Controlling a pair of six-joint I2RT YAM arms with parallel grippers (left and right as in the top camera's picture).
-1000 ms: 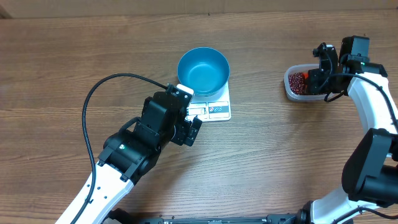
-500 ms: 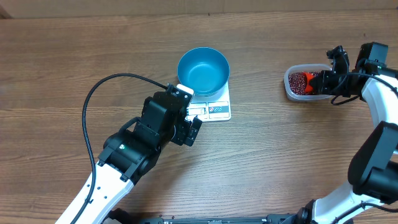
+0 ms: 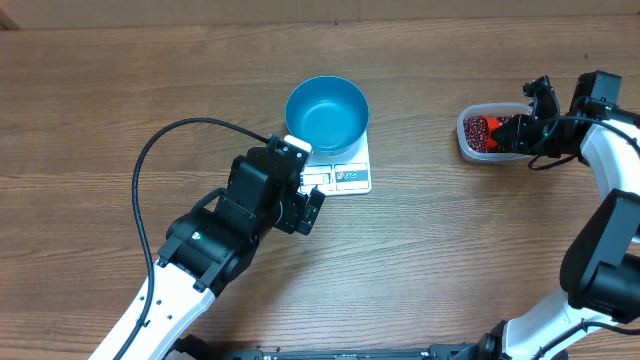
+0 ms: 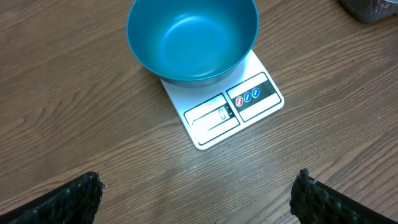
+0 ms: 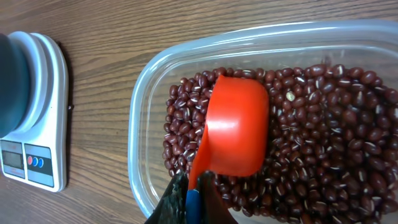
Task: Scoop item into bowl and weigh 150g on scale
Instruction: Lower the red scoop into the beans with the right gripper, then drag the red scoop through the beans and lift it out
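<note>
glossy dark red-brown beans (image 5: 323,155) heaped in clear rounded plastic tub (image 5: 140,124), far right; smooth red scoop (image 5: 236,134) rests on them, right gripper (image 5: 193,199) clamped on its handle. deep blue bowl (image 4: 186,37), bare inside, sits on flat white scale (image 4: 230,109); left gripper (image 4: 196,196) spread wide nearby.

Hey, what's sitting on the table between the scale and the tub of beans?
Nothing: in the overhead view the stretch between the scale and the tub is bare wooden table.
</note>
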